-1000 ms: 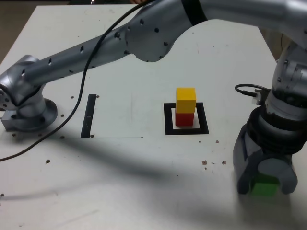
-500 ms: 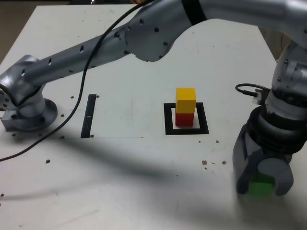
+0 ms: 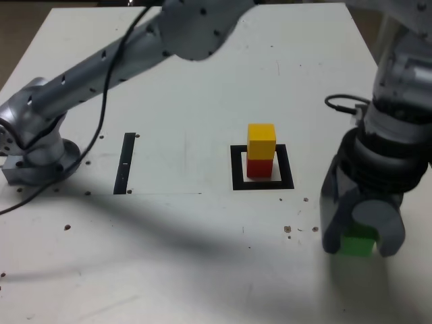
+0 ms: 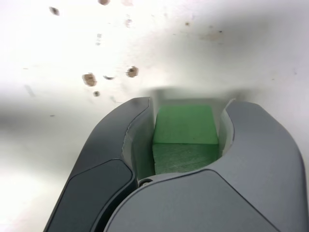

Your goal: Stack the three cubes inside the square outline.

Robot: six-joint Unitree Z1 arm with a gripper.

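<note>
A yellow cube [image 3: 261, 141] rests on a red cube [image 3: 258, 167], both inside the black square outline [image 3: 236, 172] near the table's middle. At the exterior view's lower right, my gripper [image 3: 356, 244] is shut on the green cube [image 3: 356, 244], which hangs slightly above the table. In the wrist view the green cube [image 4: 185, 134] sits squeezed between the two dark fingers [image 4: 126, 145], touching both.
A thin black strip [image 3: 125, 163] lies left of the outline in the exterior view. The arm's base [image 3: 34, 152] stands at the far left, its long link spanning overhead. Small brown specks [image 3: 287, 229] dot the white table [image 3: 169, 256].
The jaws stayed closed on the green cube, and the gripper has risen a little with it, shifting slightly toward the exterior view's left. The yellow-on-red stack has not moved.
</note>
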